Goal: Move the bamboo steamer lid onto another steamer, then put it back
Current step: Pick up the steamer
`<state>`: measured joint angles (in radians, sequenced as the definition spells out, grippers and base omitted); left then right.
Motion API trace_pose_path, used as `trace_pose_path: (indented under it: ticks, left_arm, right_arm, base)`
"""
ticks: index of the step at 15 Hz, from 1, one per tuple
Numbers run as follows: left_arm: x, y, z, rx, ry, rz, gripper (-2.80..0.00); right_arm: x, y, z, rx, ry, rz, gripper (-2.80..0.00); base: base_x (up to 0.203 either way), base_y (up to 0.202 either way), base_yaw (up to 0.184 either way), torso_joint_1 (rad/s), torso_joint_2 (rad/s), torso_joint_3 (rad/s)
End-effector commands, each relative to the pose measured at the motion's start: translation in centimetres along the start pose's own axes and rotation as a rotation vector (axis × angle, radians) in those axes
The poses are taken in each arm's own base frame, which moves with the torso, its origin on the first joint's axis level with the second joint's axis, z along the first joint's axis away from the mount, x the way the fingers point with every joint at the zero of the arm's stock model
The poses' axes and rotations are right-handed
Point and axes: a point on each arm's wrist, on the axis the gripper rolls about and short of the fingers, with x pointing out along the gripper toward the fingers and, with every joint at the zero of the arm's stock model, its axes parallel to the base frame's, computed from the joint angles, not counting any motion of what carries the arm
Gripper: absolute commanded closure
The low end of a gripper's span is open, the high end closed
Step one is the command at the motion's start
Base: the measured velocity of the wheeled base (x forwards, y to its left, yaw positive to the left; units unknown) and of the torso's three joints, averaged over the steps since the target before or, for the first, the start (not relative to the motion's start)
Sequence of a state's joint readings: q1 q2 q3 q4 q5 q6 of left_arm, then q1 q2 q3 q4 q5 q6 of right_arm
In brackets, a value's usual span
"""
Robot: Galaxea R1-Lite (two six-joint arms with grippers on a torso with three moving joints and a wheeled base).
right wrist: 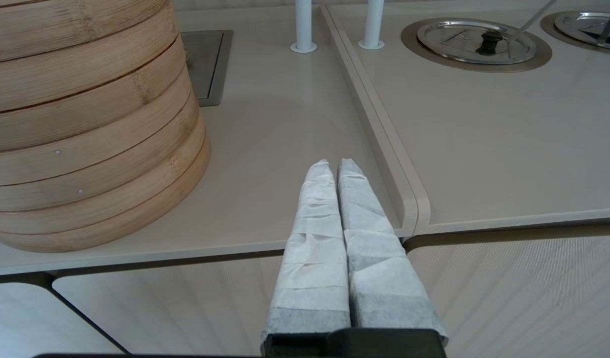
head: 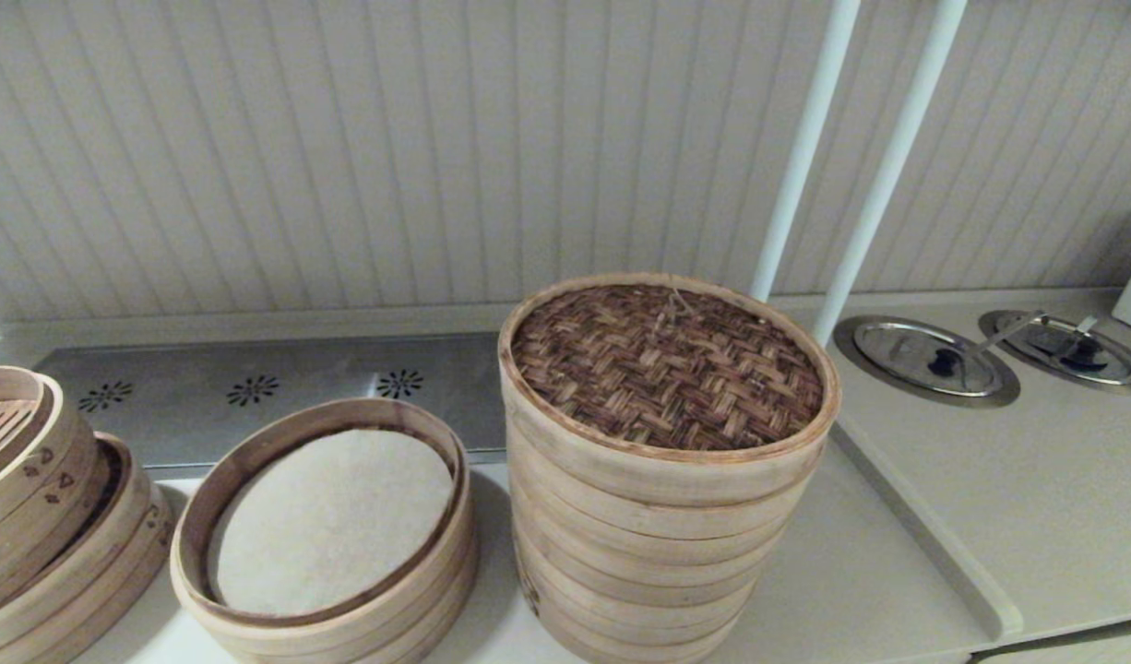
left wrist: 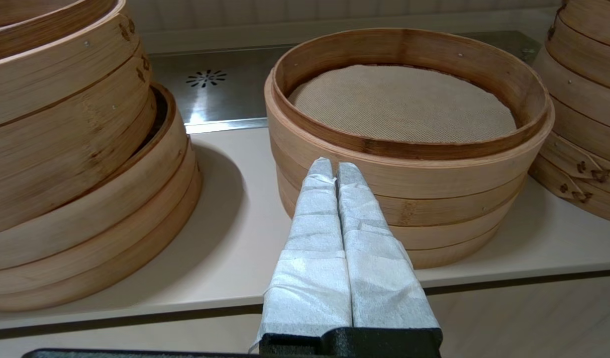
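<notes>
The bamboo steamer lid [head: 667, 364] sits flat on top of the tall steamer stack [head: 653, 544] at the middle of the counter [head: 1036, 516], with the short steamer [head: 330, 526] open just to its left. Left gripper [left wrist: 334, 166] hovers by the counter's front edge facing that short steamer, jaws pressed together on nothing. Right gripper [right wrist: 335, 165] waits beside the tall stack, closed and empty too.
</notes>
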<state>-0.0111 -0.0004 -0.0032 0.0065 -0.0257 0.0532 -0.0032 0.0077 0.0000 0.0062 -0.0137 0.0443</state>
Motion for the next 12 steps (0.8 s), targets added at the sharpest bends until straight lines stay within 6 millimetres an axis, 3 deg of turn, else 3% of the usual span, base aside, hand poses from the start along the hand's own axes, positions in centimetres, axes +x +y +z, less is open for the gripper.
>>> trace_pose_path:
  ticks: [1, 10, 12]
  left_arm:
    - [0.0, 0.0, 0.0, -0.001, 0.0, 0.005, 0.0]
    - [-0.1, 0.0, 0.2, 0.019, 0.017, 0.001, 0.0]
    - [-0.3, 0.0, 1.5, 0.04, 0.014, -0.013, 0.0]
  right_arm:
    - [0.0, 0.0, -0.1, 0.0, 0.003, 0.0, 0.0]
    - [0.0, 0.0, -0.1, -0.001, 0.003, 0.0, 0.0]
    - [0.0, 0.0, -0.1, 0.0, 0.004, 0.0, 0.0]
  base:
    - [0.0, 0.0, 0.0, 0.0, 0.0, 0.0]
    - [0.0, 0.0, 0.0, 0.0, 0.0, 0.0]
    - [0.0, 0.0, 0.0, 0.0, 0.0, 0.0]
